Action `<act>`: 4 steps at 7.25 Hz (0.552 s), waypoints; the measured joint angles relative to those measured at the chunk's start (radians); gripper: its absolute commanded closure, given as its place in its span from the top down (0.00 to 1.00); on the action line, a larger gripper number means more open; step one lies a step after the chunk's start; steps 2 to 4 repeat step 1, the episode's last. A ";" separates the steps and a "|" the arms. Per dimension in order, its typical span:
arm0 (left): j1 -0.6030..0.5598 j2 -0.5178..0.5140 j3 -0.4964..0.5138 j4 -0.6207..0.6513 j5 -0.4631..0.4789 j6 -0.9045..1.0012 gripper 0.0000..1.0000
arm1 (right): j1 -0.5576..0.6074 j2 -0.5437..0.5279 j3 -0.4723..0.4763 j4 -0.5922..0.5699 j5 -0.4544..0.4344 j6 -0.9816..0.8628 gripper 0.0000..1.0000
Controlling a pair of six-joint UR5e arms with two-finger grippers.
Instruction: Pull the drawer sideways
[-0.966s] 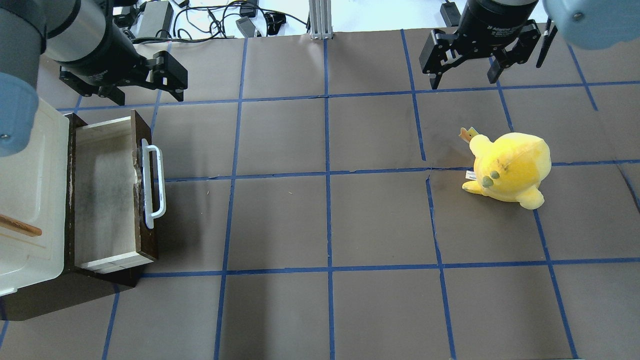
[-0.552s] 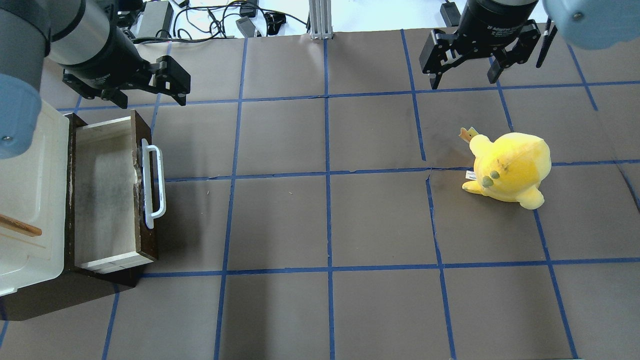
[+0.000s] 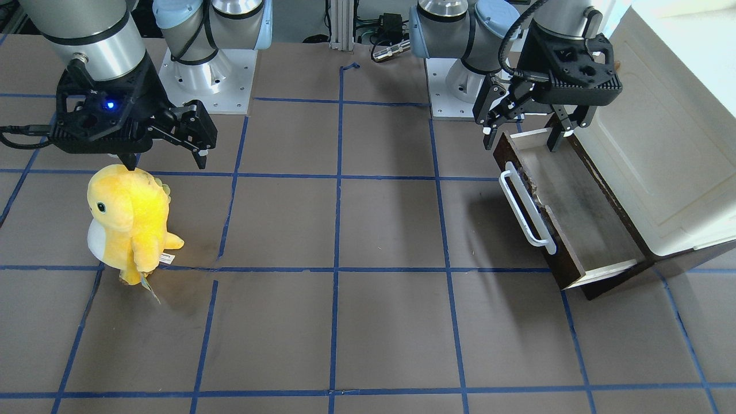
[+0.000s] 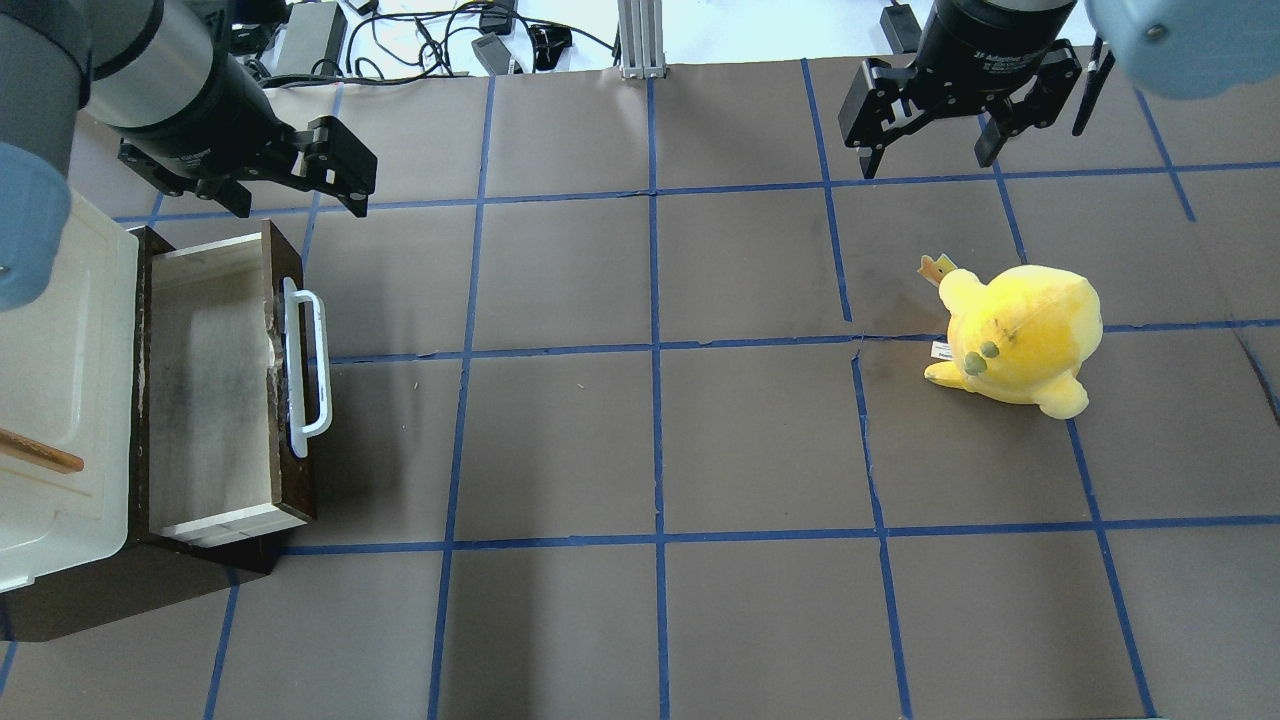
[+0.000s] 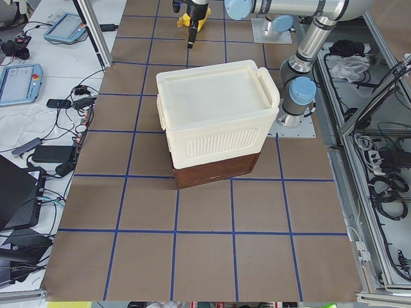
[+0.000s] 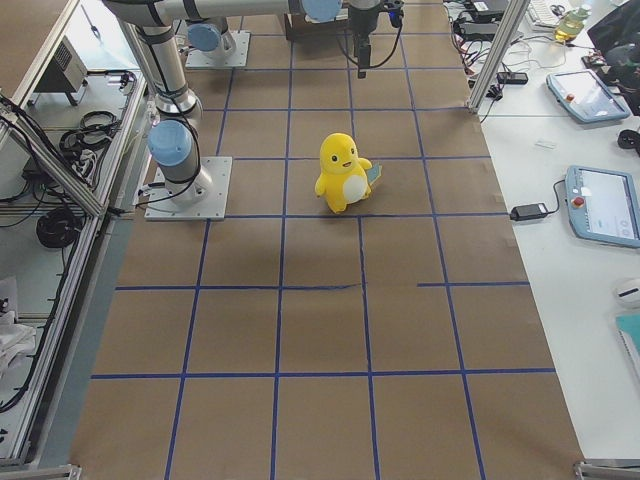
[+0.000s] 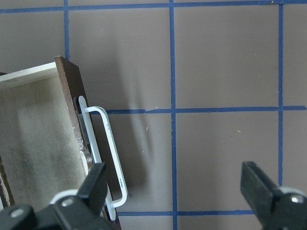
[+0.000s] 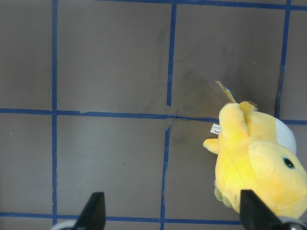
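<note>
The drawer (image 4: 210, 390) stands pulled out of the cabinet's dark base at the table's left. It has a dark brown front, a white bar handle (image 4: 305, 370) and a greyish floor, and holds nothing. It also shows in the front view (image 3: 575, 207) and its handle in the left wrist view (image 7: 108, 153). My left gripper (image 4: 300, 195) is open and empty. It hovers above the drawer's far end (image 3: 520, 135), clear of the handle. My right gripper (image 4: 928, 165) is open and empty, high at the far right.
A cream cabinet (image 4: 60, 380) with a small brown handle (image 4: 40, 452) sits on the dark base behind the drawer. A yellow plush toy (image 4: 1020, 335) stands on the right half, below my right gripper (image 3: 167, 164). Brown paper with blue tape lines covers the table.
My left gripper has shifted slightly above the drawer's far end and stays open. The drawer, the plush and the right arm have not moved.
</note>
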 measured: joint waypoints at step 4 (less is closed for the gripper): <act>0.000 0.000 0.001 -0.004 0.000 0.009 1.00 | 0.000 0.000 0.000 0.000 0.000 0.000 1.00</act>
